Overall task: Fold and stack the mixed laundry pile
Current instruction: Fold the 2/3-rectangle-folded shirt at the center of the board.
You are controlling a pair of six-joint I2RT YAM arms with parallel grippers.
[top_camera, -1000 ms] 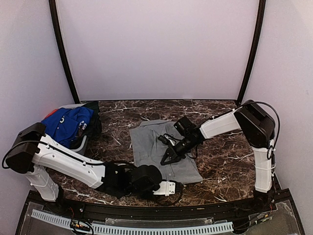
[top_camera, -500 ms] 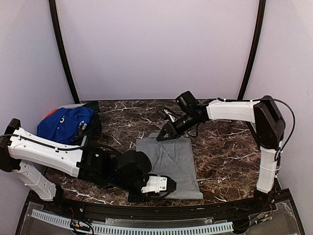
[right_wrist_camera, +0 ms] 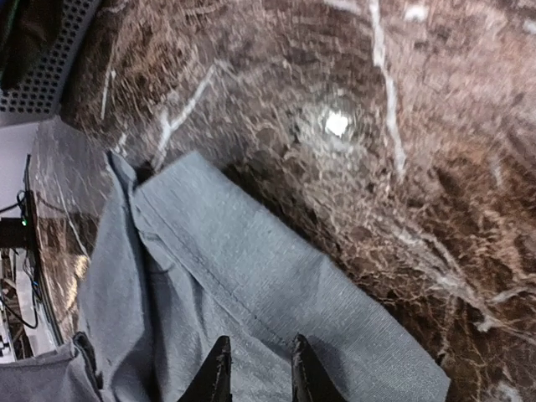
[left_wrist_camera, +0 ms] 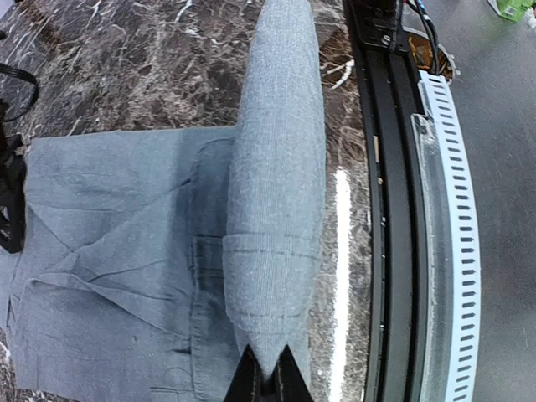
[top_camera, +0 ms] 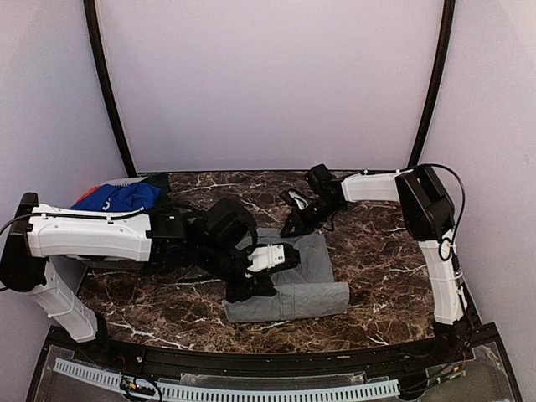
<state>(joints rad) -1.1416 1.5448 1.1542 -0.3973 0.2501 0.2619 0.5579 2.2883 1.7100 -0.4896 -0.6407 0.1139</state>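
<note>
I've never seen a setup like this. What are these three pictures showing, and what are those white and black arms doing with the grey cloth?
These are two robot arms bolted at the near edge of a marble table. The wide picture comes from a fixed camera above and behind them. The other two come from small cameras on each wrist, looking past its own fingers. The left gripper is shut, pinching a raised fold of a grey shirt. The right gripper hovers over the shirt's far edge, jaws apart, holding nothing. A blue T-shirt lies at the far left.
</note>
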